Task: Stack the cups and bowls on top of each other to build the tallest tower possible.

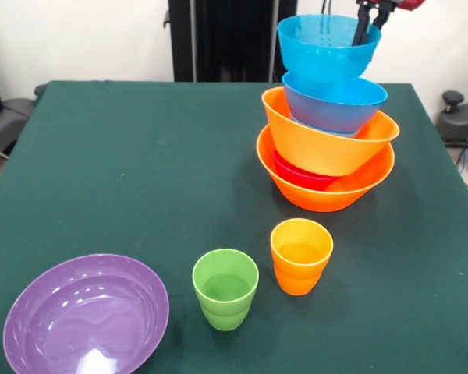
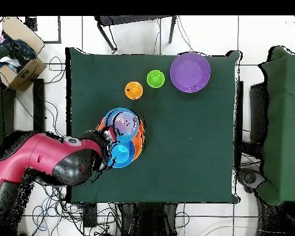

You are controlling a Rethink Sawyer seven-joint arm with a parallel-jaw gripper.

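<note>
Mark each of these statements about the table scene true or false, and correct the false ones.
1. The purple bowl sits in the tower. False: it stands alone on the green table, apart from the tower.
2. The green cup and orange cup stand upright beside each other. True.
3. A large orange bowl forms the tower's base. True.
4. The top bowl of the tower is red. False: it is blue; the red bowl lies low, inside the base bowl.
5. The gripper reaches into the top bowl. True.
</note>
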